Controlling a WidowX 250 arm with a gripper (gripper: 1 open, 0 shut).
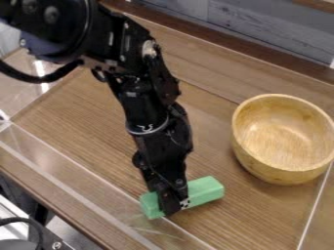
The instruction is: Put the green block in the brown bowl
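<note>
Right now the gripper (167,198) is clamped on the green block (196,193), low over the wooden table (78,127); brown bowl (282,137) sits apart, nothing visible inside.

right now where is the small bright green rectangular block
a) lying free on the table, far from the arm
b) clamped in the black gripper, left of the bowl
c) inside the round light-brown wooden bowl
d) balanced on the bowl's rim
b: the small bright green rectangular block sits between the black gripper's closed jaws, apart from the round light-brown wooden bowl, which holds nothing.
</note>
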